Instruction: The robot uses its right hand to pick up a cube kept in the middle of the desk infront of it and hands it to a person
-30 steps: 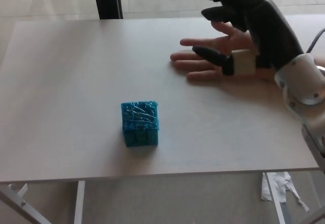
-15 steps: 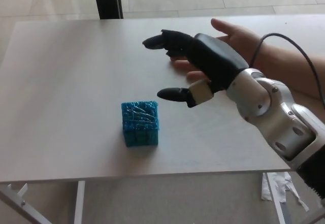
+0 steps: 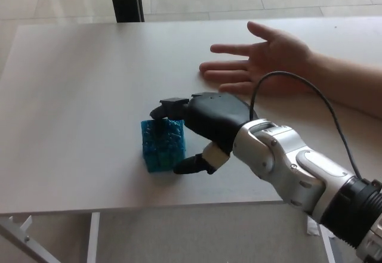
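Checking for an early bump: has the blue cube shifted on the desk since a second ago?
No. The blue cube sits at the same spot relative to the desk front edge.

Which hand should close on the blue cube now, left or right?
Right. The right hand is already at the cube, fingers over its top and thumb low at its near right side, not clearly closed on it yet. The left hand is not in view. The person's open hand waits beyond.
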